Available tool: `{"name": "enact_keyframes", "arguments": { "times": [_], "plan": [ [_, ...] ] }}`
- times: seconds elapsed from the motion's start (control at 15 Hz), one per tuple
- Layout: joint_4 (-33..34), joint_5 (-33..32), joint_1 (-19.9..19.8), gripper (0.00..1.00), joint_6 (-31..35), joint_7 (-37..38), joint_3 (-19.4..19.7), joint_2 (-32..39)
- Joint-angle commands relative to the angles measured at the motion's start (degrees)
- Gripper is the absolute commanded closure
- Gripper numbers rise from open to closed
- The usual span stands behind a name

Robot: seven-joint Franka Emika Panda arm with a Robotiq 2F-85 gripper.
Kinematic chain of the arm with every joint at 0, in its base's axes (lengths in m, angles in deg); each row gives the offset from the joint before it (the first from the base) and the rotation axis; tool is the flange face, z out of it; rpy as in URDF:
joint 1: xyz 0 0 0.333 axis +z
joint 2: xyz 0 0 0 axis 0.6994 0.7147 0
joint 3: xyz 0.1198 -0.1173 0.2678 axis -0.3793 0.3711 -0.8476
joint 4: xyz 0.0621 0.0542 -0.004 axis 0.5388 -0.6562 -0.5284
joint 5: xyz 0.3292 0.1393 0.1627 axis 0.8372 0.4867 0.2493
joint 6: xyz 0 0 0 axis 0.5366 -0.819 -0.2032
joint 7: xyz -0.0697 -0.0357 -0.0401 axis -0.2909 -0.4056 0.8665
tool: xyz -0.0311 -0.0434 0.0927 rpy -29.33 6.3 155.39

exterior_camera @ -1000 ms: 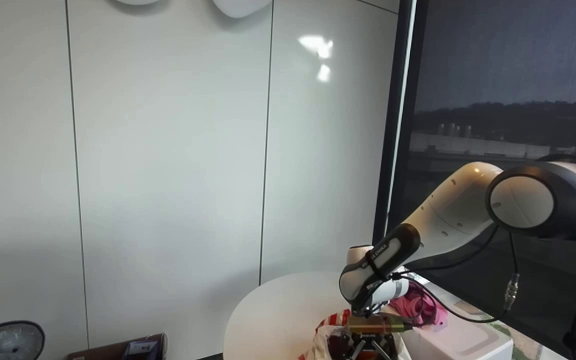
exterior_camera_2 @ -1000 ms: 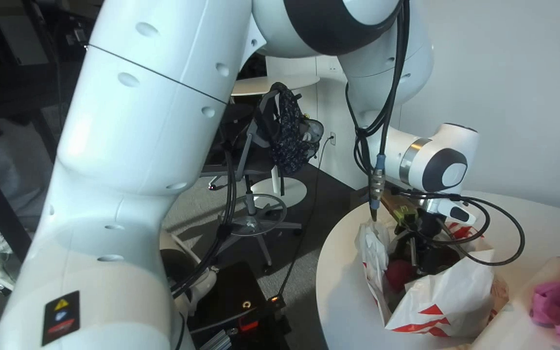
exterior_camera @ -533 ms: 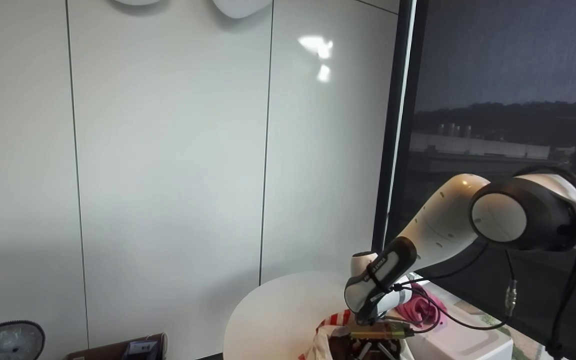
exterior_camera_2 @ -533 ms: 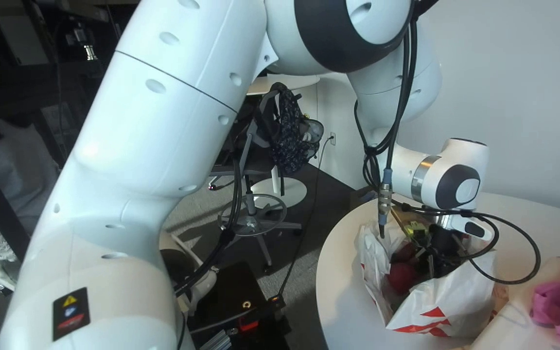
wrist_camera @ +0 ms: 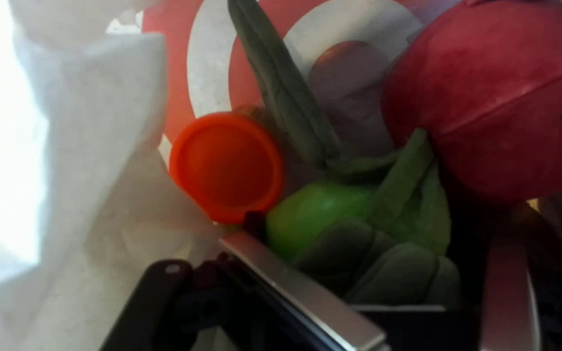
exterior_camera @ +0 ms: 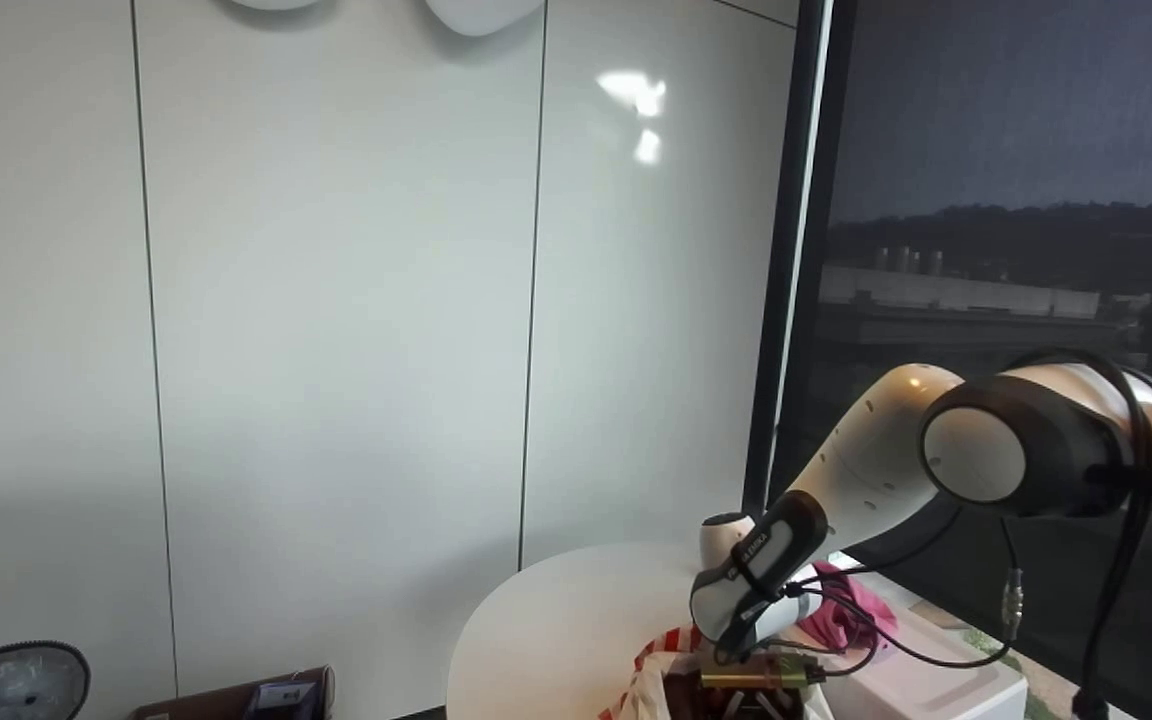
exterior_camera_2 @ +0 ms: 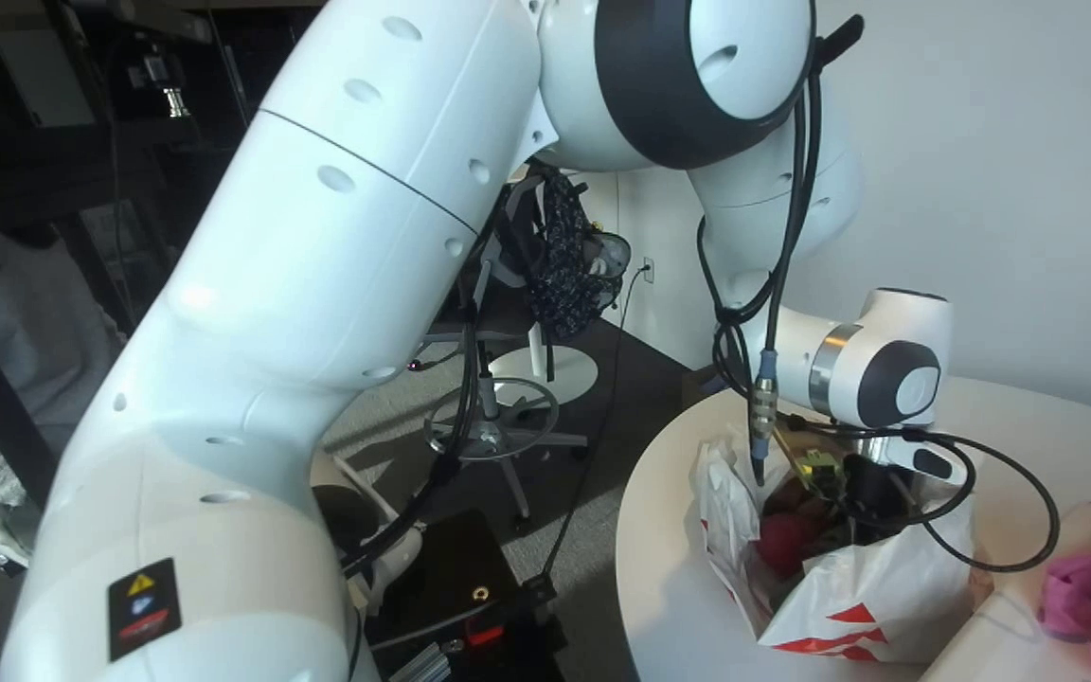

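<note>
Where jaws stand apart, grey-green leaves (wrist_camera: 388, 270) between, orange disc (wrist_camera: 227, 168) near

At the bottom, the gripper (wrist_camera: 373, 243) stands spread, grey-green leaves (wrist_camera: 403, 273) between; a round orange object (wrist_camera: 227, 165) sits left of centre, a round red object (wrist_camera: 491, 102) upper right.

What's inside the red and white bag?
A seamed red ball, an orange lid and a smooth green thing partly hidden by green fabric leaves. The open gripper is inside too. What lies underneath is covered.
</note>
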Motion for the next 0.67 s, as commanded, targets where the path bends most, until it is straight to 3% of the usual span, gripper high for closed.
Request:
{"name": "enact_keyframes", "arguments": {
  "times": [0.0,0.33,0.6],
  "plan": [
    [0.7,1.2,-0.1,0.38,-0.6,0.8,-0.3,-0.5],
    [0.5,4.1,-0.9,0.39,-5.0,-0.4,-1.7,-3.9],
    [-0.1,4.9,-1.1,0.39,-9.2,-2.8,-3.5,-12.0]
  ]
}}
